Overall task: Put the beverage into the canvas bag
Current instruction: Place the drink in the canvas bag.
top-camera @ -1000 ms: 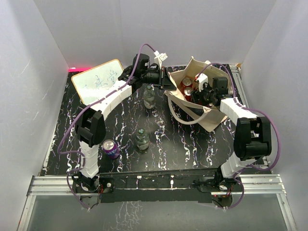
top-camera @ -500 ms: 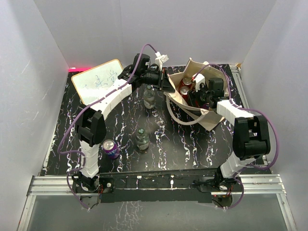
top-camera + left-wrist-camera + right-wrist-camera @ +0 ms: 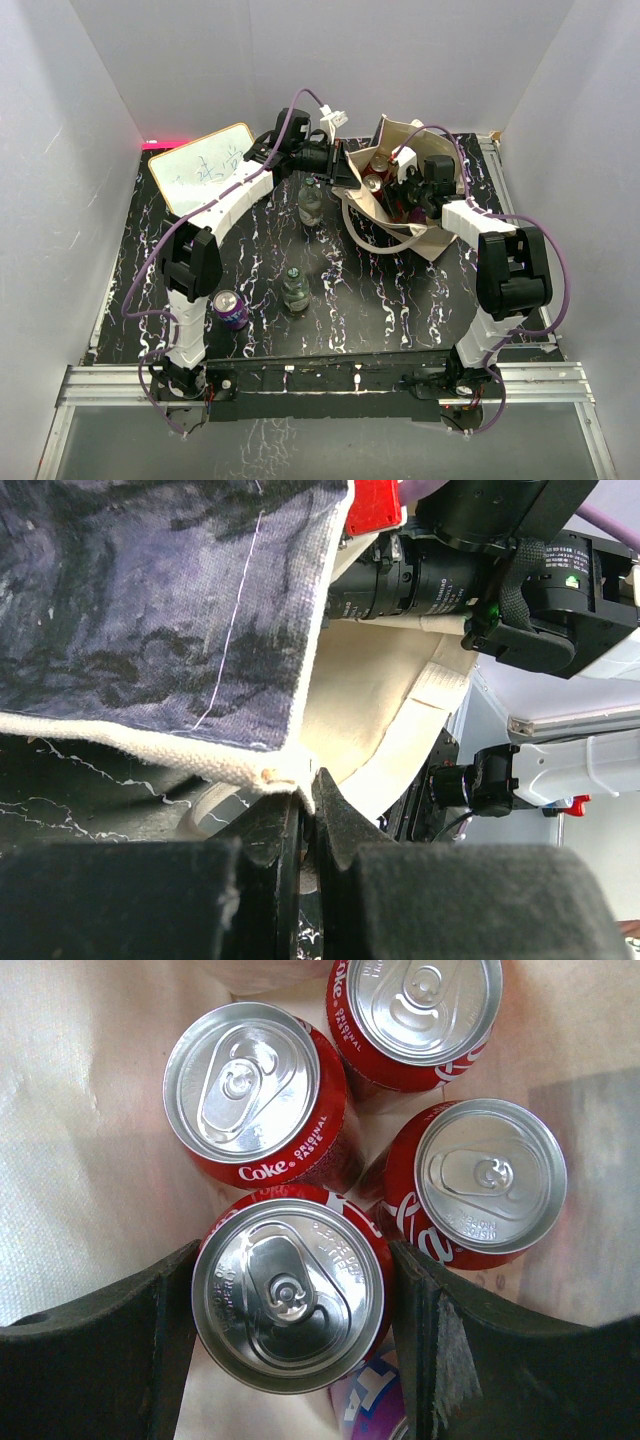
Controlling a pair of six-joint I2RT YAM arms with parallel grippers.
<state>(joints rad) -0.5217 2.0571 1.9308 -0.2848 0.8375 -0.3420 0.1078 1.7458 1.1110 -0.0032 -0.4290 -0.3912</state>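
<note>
We found the canvas bag at the far right of the table, its mouth held open. The left gripper was pinched shut on the bag's beige rim, right at the corner of the black panel. The right gripper reached down through the mouth, its two dark fingers pressed flush against either side of a red Coke can, so the beverage was already inside the bag and in the grip. Three other Coke cans stood upright on the bag's floor, packed just beside the held one. A purple label peeked out from beneath the held can; we could not tell what it belonged to.

Outside the bag, one clear bottle stood close beside it, and another and a purple can stood well apart from it, toward the left arm's side.

We judged placing to be nearly done, with only release and withdrawal left. We could not tell whether the held can sat on the bag's floor. If it was let go while above or on the purple item, it could land crooked and tip against its neighbours. The fingers had little room, so opening them might shove the nearest cans. If the left pinch slipped, the rim could sag onto the right wrist, and a lift then might snag the loop handle and drag the bag.
</note>
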